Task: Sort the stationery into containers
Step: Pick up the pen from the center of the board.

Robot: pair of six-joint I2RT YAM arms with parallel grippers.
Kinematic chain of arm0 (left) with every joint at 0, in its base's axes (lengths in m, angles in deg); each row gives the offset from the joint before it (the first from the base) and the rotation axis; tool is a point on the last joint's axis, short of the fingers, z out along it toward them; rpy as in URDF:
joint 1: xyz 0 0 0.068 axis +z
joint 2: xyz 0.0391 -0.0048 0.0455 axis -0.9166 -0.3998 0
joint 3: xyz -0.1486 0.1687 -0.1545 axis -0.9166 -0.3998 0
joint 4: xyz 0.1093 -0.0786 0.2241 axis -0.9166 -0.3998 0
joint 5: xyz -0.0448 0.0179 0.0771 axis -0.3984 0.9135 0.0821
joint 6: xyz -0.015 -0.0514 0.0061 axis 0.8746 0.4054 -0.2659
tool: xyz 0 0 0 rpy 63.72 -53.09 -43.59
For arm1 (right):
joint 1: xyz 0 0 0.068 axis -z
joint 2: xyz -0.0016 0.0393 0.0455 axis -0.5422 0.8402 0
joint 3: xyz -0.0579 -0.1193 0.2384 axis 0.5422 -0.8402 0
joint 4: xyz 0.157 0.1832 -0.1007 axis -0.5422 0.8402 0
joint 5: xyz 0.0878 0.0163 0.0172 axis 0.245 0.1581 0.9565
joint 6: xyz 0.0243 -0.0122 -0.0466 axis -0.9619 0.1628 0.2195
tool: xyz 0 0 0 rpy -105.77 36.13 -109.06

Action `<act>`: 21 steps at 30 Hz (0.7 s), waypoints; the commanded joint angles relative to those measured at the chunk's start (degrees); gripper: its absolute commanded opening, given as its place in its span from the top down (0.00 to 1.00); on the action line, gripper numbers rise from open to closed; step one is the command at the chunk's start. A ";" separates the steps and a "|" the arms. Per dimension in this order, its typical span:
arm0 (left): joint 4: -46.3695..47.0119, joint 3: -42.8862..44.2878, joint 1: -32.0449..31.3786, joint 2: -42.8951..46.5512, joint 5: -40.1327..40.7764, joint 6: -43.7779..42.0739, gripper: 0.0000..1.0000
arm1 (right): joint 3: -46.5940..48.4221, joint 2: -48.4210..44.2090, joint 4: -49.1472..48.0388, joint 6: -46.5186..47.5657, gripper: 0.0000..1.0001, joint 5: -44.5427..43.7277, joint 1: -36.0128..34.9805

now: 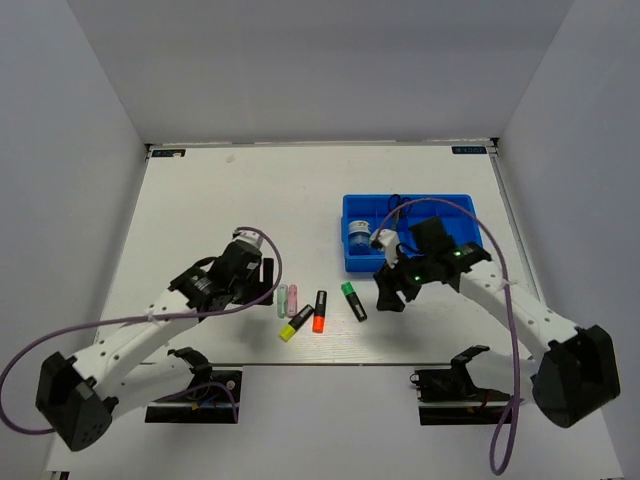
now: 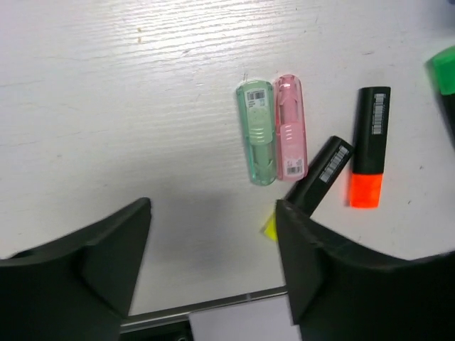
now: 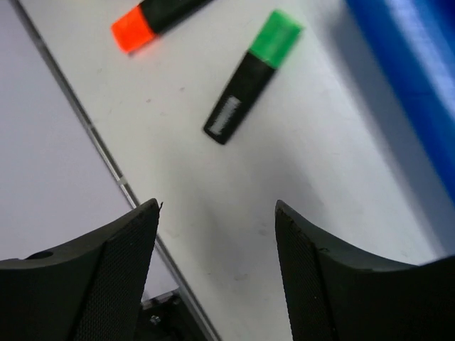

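Left jaws: the left gripper (image 2: 213, 266) has its fingers apart and holds nothing. Mostly bare table shows under the gap.
Right jaws: the right gripper (image 3: 217, 263) is also spread and empty, hanging over bare table.
Nearest the left jaws: the yellow highlighter (image 2: 321, 172) lies tilted, its yellow end poking out from behind one finger in the wrist view. Just beyond the gap, the pale green highlighter (image 2: 258, 133) and the pink highlighter (image 2: 290, 126) lie side by side, touching.
Nearest the right jaws: the green highlighter (image 3: 252, 74) lies tilted ahead of the gap, apart from both fingers.
Between the arms: the orange highlighter (image 2: 370, 145) lies right against the black end of the yellow one.
Containers: the blue tray (image 1: 347, 262) sits on the right half of the table, just beyond the right gripper. The jar (image 1: 358, 237) stands in a compartment on its left side. The right arm covers part of the tray, so what lies there cannot be told.
Step in hand: judged to be the approach to a pick. Five highlighters remain outside the tray, so the sorting is only partly done.
Next move, right arm: bring the gap over the green highlighter, turn the wrist to straddle its body crosswise, close, then lift it to a tray compartment.
Next move, left arm: pick one of the touching pair without dragging the other along. The tray is well away from this arm.
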 commanded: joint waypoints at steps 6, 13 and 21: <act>-11.56 -1.52 0.24 14.14 3.98 -1.55 0.09 | 2.45 12.18 -9.62 -13.09 0.26 -19.35 -20.98; -14.03 -4.42 0.15 20.39 5.39 0.21 0.08 | 5.79 23.61 -14.02 -21.02 0.26 -33.07 -25.23; -14.47 -5.57 0.24 22.15 5.31 0.48 0.08 | 9.57 32.48 -16.39 -22.70 0.26 -35.10 -26.29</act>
